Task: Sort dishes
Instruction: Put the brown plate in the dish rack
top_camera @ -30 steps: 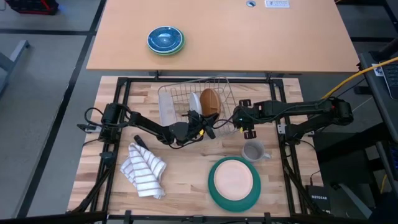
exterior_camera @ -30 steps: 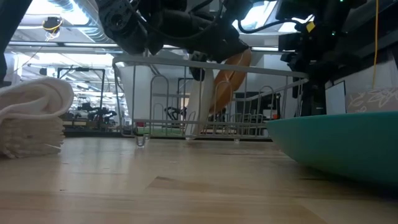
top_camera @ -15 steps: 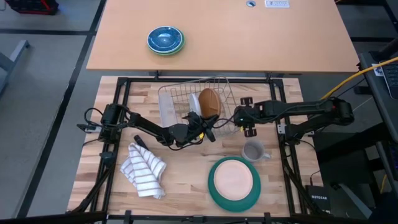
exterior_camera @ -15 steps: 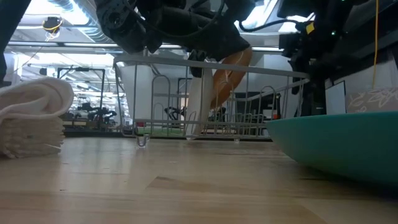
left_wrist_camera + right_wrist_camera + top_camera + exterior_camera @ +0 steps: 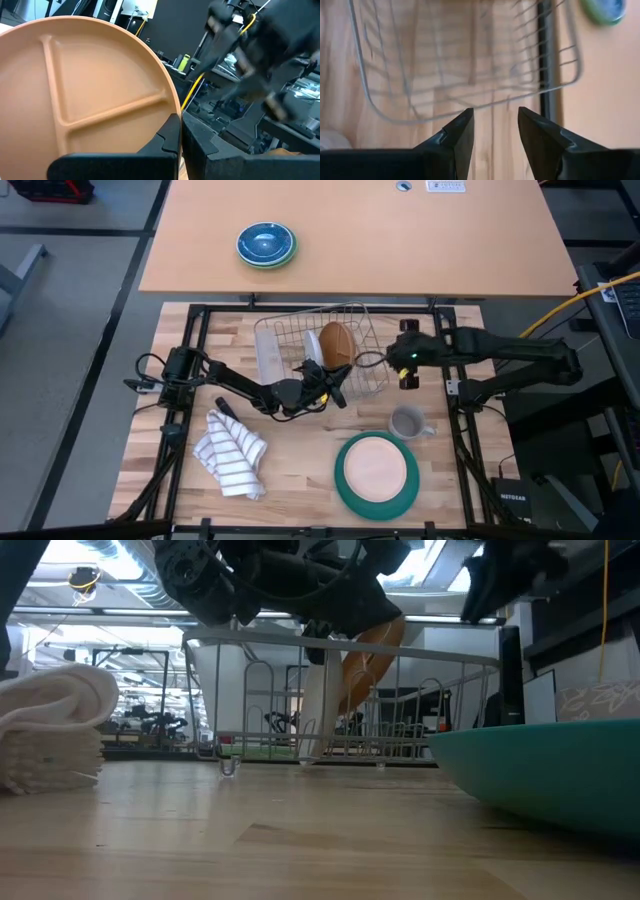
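Even indoor light; bright ceiling lamps glare; wrist views blur.

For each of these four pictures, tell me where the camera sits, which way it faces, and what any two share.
High view: overhead, straight down; both arms, wire rack, green plate.
Low view: table height, level across; arms above the rack.
Left wrist view: on the left arm, facing the tan plate; left claw shut.
Right wrist view: on the right arm, facing down at the rack; right claw open.
Shared: high, low and right wrist views show the rack.

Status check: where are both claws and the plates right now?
Left claw shut beside tan wooden plate in wire rack. Right claw open, empty, at rack's side. Grey mug beside green plate.
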Tool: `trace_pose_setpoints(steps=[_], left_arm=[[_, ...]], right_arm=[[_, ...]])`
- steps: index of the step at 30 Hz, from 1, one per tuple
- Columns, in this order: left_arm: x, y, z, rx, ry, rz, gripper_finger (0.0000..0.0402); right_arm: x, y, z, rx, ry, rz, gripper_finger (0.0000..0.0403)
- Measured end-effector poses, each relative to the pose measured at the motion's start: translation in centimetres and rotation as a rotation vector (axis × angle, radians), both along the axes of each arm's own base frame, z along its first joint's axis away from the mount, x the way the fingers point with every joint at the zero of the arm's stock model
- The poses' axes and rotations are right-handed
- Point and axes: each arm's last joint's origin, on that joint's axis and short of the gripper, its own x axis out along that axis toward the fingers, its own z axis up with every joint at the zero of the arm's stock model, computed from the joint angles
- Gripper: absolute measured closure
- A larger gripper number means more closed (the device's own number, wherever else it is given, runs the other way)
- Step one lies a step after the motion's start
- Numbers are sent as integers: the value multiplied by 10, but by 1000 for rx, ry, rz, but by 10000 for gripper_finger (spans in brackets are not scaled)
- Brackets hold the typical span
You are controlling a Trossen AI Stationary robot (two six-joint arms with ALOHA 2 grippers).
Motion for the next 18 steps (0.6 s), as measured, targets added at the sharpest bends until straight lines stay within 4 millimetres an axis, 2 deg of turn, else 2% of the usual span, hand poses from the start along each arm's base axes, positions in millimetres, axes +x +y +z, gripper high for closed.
trace_pose_setpoints(steps=[4, 8, 12, 18], left_arm=[[0, 0, 0, 7, 5, 1, 401], [0, 0, 0, 23, 16, 3, 401], [0, 0, 0, 33, 24, 5, 401], [0, 0, 0, 58, 42, 7, 401]], right_arm=[[-5, 0, 25, 34, -153, -56, 244], [0, 0, 36, 62, -295, -93, 244], [11, -1, 37, 112, -380, -143, 244], [36, -2, 27, 220, -433, -237, 244]])
